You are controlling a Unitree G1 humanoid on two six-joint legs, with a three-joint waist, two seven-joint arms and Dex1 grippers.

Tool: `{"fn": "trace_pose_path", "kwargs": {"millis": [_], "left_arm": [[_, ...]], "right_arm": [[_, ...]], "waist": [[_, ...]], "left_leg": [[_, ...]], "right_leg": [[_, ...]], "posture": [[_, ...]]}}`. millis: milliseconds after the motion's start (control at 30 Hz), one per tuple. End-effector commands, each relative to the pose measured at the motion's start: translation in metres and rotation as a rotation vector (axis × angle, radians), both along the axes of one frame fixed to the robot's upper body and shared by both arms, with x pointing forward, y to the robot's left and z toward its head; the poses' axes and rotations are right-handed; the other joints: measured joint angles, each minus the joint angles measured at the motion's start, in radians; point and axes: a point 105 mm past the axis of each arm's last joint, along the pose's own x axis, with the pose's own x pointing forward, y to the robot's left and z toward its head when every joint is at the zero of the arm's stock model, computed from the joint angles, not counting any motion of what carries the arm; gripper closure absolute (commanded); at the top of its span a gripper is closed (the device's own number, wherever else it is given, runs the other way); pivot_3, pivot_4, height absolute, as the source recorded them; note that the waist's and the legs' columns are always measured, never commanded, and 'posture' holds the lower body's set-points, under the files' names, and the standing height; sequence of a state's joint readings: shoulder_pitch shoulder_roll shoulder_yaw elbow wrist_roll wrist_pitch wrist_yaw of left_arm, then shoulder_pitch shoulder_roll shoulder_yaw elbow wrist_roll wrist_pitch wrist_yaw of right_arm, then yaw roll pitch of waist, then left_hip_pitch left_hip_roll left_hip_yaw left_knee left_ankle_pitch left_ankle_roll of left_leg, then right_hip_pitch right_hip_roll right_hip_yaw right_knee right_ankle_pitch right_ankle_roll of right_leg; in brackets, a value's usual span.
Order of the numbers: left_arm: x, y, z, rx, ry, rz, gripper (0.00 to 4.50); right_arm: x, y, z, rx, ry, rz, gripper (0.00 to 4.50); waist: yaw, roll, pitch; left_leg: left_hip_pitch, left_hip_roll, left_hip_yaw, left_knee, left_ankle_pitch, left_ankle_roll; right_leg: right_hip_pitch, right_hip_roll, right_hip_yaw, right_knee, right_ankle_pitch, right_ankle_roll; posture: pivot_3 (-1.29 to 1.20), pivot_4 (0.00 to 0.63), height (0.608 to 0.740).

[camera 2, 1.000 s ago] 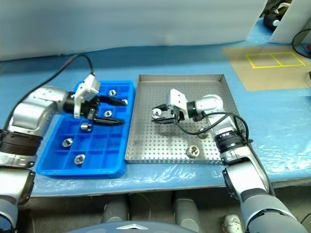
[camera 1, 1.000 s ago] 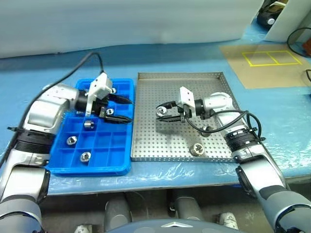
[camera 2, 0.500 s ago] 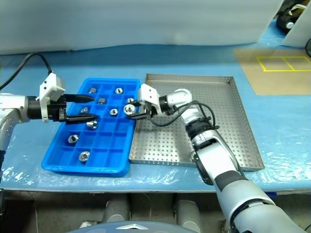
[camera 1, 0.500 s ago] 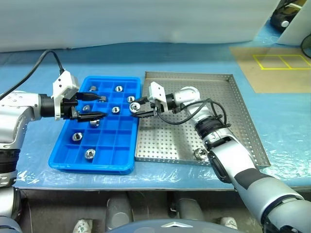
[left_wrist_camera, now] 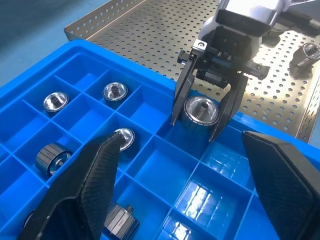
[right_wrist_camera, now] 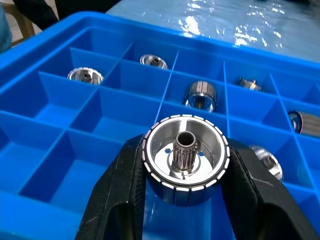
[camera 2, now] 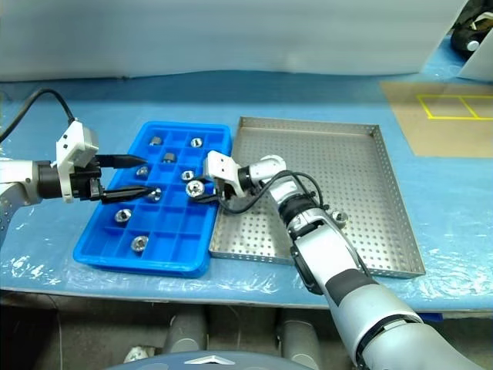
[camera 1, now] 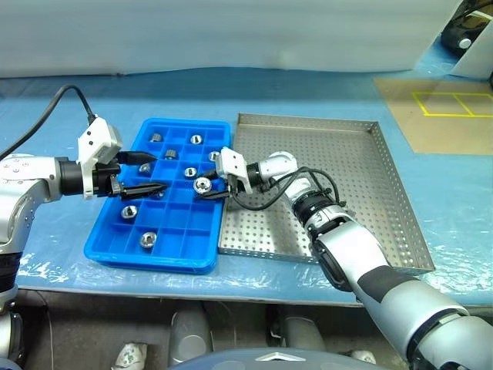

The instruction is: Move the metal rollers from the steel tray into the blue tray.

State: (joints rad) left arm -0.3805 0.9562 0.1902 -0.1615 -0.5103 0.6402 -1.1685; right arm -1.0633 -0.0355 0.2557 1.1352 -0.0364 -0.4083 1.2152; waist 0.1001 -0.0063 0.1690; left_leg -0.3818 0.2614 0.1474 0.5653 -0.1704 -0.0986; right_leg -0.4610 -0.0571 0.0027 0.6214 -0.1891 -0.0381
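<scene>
Right claw point(camera 1: 209, 187) pinches a roller point(camera 1: 202, 185) over the blue tray point(camera 1: 115, 245), at its edge nearest the steel tray point(camera 1: 362, 166), so I can drop it into a cell. From my head cameras, my left claw point(camera 1: 146, 173) hangs spread and empty over the left cells, clear of the drop. Left wrist: fingers flank the roller above a bare cell. Right wrist: roller faces me; contact looks loose, perhaps.
</scene>
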Motion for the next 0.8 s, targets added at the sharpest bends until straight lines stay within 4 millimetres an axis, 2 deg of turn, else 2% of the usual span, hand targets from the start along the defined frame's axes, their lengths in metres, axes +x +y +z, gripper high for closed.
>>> {"fn": "trace_pose_path", "kwargs": {"millis": [33, 133, 333, 500, 700, 800], "left_arm": [[-0.001, -0.004, 0.012, 0.003, -0.045, -0.021, 0.42], [0.0, -0.006, 0.011, 0.001, -0.041, -0.032, 0.42], [0.0, -0.02, 0.009, -0.004, -0.021, -0.112, 0.42], [0.008, -0.049, 0.006, -0.033, -0.011, -0.226, 0.42], [0.014, -0.1, -0.004, -0.071, 0.004, -0.419, 0.42], [0.017, -0.122, -0.005, -0.091, 0.005, -0.506, 0.42]], "right_arm": [[0.005, -0.002, 0.01, 0.02, -0.048, -0.011, 1.46], [0.008, -0.004, 0.012, 0.027, -0.064, -0.041, 0.48], [0.015, -0.023, 0.033, 0.086, -0.113, -0.057, 0.48], [0.019, -0.079, 0.05, 0.087, -0.148, -0.126, 0.48], [0.012, -0.165, 0.046, 0.022, -0.136, -0.362, 0.48], [-0.001, -0.209, 0.034, -0.027, -0.099, -0.5, 0.48]], "waist": [[-0.001, 0.0, 0.0], [-0.001, 0.0, 0.0], [-0.001, 0.0, 0.0], [0.003, 0.0, 0.0], [-0.006, 0.0, 0.0], [-0.02, 0.0, 0.0]], "left_leg": [[0.0, 0.0, 0.0, 0.0, 0.0, 0.0], [0.0, 0.0, 0.0, 0.0, 0.0, 0.0], [-0.001, 0.0, 0.0, 0.002, 0.0, 0.0], [-0.001, 0.0, 0.0, 0.003, 0.001, -0.001], [0.0, -0.001, 0.0, 0.007, 0.001, -0.001], [0.002, -0.001, 0.001, 0.006, 0.001, -0.001]], "right_leg": [[0.0, 0.0, 0.0, 0.0, 0.0, 0.0], [0.0, 0.0, 0.0, 0.0, 0.0, 0.0], [0.001, -0.001, 0.0, 0.0, 0.0, 0.0], [0.002, -0.001, 0.0, 0.001, 0.0, 0.0], [0.004, -0.001, 0.002, -0.001, 0.0, 0.0], [0.004, 0.001, 0.004, 0.0, 0.0, 0.001]], "posture": [[0.18, 0.15, 0.74], [0.16, 0.15, 0.74], [0.12, 0.15, 0.74], [0.04, 0.15, 0.74], [-0.06, 0.15, 0.74], [-0.16, 0.15, 0.74]]}}
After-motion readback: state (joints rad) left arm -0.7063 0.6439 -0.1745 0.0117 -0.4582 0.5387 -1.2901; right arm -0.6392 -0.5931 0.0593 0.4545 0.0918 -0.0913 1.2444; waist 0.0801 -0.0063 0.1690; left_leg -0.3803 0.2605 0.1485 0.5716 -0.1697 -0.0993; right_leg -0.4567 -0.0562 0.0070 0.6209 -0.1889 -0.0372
